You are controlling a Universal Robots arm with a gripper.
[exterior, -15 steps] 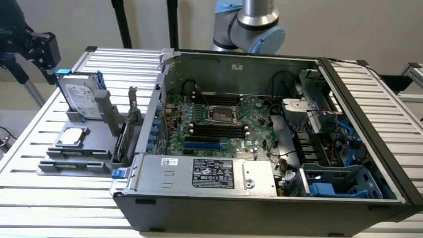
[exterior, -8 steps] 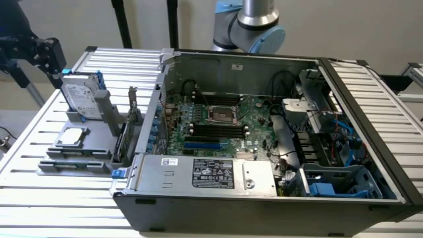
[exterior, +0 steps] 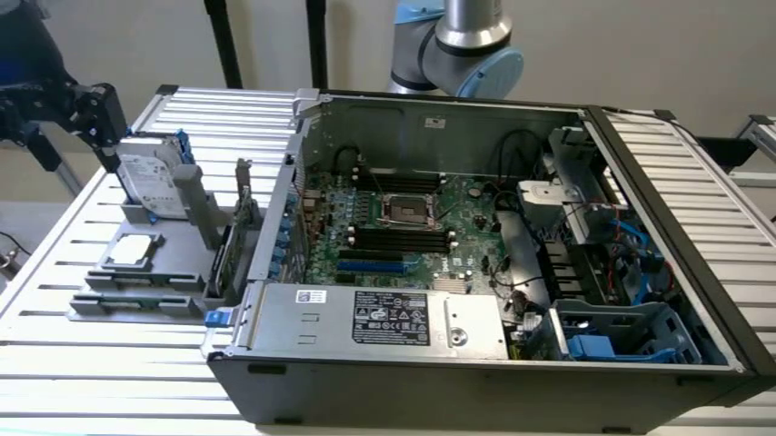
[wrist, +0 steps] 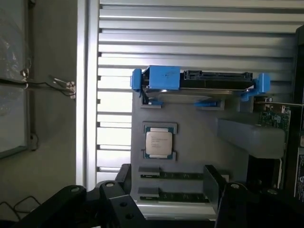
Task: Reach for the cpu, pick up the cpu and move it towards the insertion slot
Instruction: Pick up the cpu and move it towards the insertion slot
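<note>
The cpu (exterior: 131,251) lies flat, silvery face up, in a holder on the grey fixture (exterior: 182,238) at the exterior view's left, outside the computer case. In the wrist view the cpu (wrist: 158,142) sits between two grey corner brackets. My gripper (exterior: 97,116) hangs above and behind the fixture, well clear of the chip. Its black fingers (wrist: 118,202) stand wide apart in the wrist view, with nothing between them, so the gripper (wrist: 171,204) is open. The insertion slot (exterior: 409,211) is the silvery-framed square socket on the green motherboard inside the case.
A silver hard drive with blue rails (exterior: 155,186) stands upright on the fixture just behind the cpu. Memory sticks (wrist: 171,175) lie in its front slots and an expansion card (exterior: 236,238) stands at its edge. The case wall (exterior: 291,182) rises between fixture and motherboard.
</note>
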